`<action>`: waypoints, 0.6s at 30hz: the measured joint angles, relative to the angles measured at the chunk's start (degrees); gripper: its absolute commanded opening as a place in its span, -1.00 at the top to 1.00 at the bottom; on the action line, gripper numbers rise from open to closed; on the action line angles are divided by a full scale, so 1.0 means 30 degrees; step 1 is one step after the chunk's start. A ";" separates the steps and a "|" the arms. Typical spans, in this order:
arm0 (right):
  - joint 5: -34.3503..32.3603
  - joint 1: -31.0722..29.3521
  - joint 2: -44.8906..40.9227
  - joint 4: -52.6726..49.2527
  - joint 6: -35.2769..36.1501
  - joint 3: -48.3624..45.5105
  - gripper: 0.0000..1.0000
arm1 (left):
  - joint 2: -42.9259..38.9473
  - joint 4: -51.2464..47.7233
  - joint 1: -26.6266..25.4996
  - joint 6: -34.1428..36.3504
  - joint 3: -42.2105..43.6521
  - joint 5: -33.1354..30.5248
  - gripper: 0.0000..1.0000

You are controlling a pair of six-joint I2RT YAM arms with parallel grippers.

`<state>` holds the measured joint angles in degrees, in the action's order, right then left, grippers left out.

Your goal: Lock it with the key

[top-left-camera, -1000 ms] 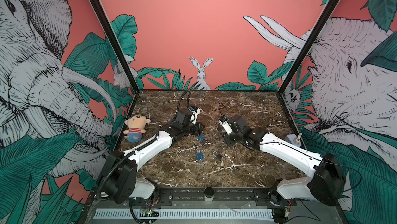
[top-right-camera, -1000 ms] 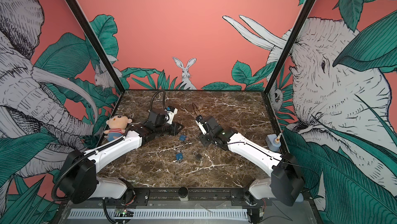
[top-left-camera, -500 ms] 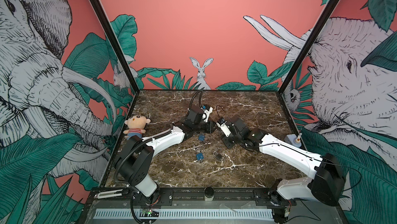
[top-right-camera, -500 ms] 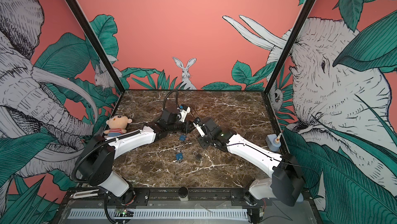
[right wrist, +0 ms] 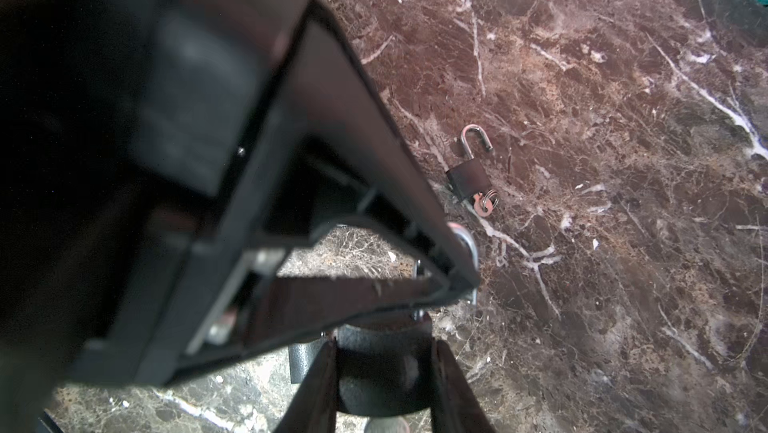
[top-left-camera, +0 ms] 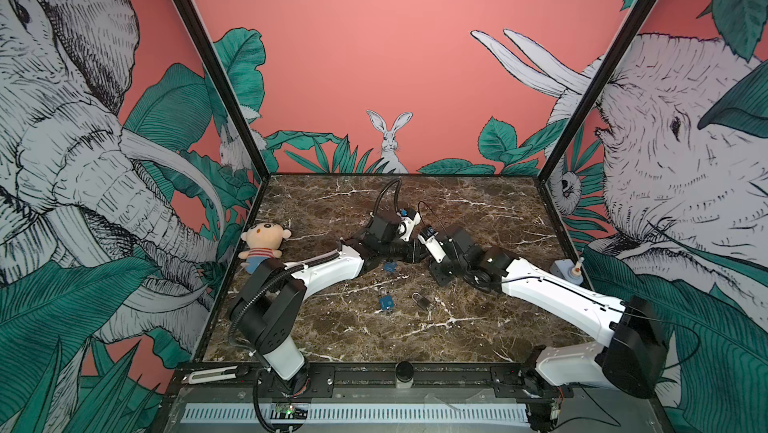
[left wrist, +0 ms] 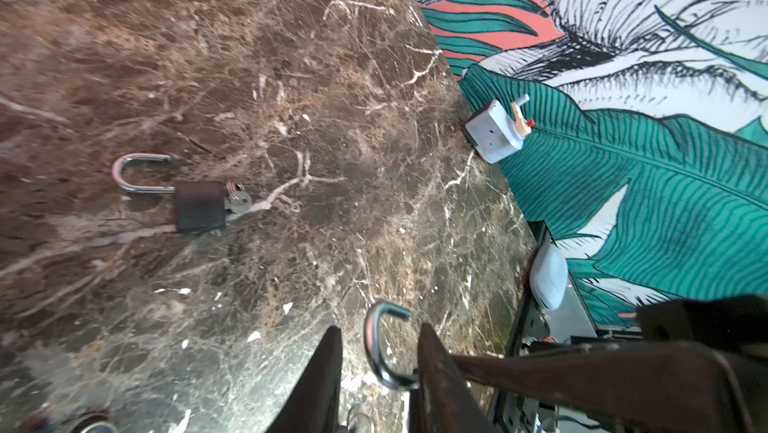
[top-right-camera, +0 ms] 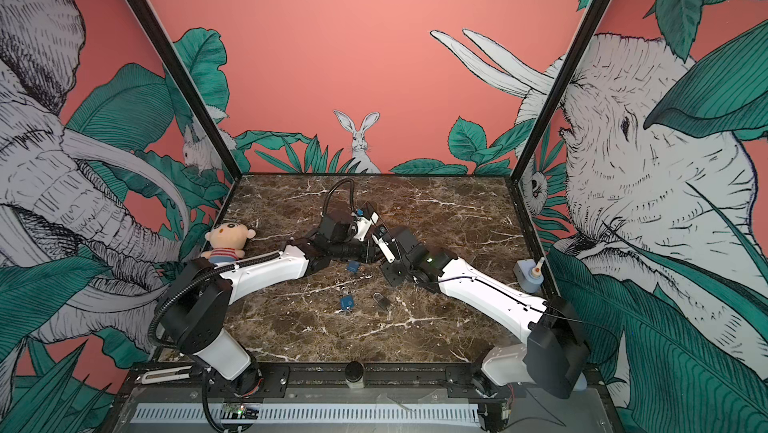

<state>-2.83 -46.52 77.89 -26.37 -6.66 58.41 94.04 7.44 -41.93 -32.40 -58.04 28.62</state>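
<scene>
We judge the step in hand to be one arm presenting a lock to the other: in the left wrist view the left gripper (left wrist: pixel 379 330) stands narrow, its fingers (left wrist: pixel 324 368) close on either side of a padlock (left wrist: pixel 369 345) whose silver shackle (left wrist: pixel 386 377) sticks out past the tips, swung open with its free end clear; the body is hidden behind the fingers, and we take it as held by the right gripper but cannot see how squarely; in both top views the two grippers meet near the middle of the marble table (top-left-camera: pixel 478 210), almost touching; the right gripper (right wrist: pixel 382 343) shows in its own wrist view with jaws a little apart and a dark rounded shape between them, and we take this to be the body of the held lock; we see no key on the held lock; loose on the table nearer the front lie a dark padlock (top-left-camera: pixel 420 301), shackle open and a key (left wrist: pixel 239 200) in its base, and a blue padlock (top-left-camera: pixel 386 303) near it, with a second blue padlock (top-left-camera: pixel 389 267) just by the left gripper; the held lock is not yet shut, so the task seems early; next, we think, the left gripper must find the shackle or the key of the held lock, which calls for fine aim at close quarters, a firm hold by the right, and care that the arms do not knock together
</scene>
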 measured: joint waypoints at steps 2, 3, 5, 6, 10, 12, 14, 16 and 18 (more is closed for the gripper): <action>-0.0022 0.0000 0.0029 -0.0015 0.0000 0.0015 0.77 | 0.0044 0.0087 0.0000 -0.0080 0.0000 0.0226 0.34; -0.0044 0.0000 0.0036 -0.0015 0.0000 0.0015 0.78 | 0.0051 0.0146 0.0000 -0.0146 0.0000 0.0328 0.34; -0.0058 0.0000 0.0036 -0.0015 0.0000 0.0015 0.78 | 0.0087 0.0313 0.0000 -0.0270 0.0000 0.0466 0.37; -0.0066 -0.0007 0.0036 -0.0015 0.0000 0.0015 0.78 | 0.0124 0.0393 0.0000 -0.0335 0.0000 0.0539 0.40; -0.0095 -0.0080 0.0036 -0.0015 -0.0015 0.0015 0.79 | 0.0262 0.0641 0.0000 -0.0488 0.0000 0.0729 0.46; -0.0138 -0.0095 0.0036 -0.0022 -0.0007 0.0015 0.79 | 0.0313 0.0648 0.0000 -0.0532 0.0000 0.0787 0.47; -0.0175 -0.0109 0.0036 -0.0022 -0.0007 0.0015 0.79 | 0.0335 0.0648 0.0000 -0.0568 0.0000 0.0823 0.51; -0.0211 -0.0124 0.0036 -0.0022 -0.0007 0.0015 0.79 | 0.0342 0.0656 0.0000 -0.0634 0.0000 0.0823 0.54; -0.0240 -0.0131 0.0036 -0.0022 -0.0007 0.0015 0.80 | 0.0364 0.0678 0.0000 -0.0699 0.0000 0.0831 0.55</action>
<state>-3.55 -46.92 78.00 -26.44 -6.68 58.46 95.13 9.47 -41.93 -34.50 -58.04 31.11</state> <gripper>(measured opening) 0.302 0.227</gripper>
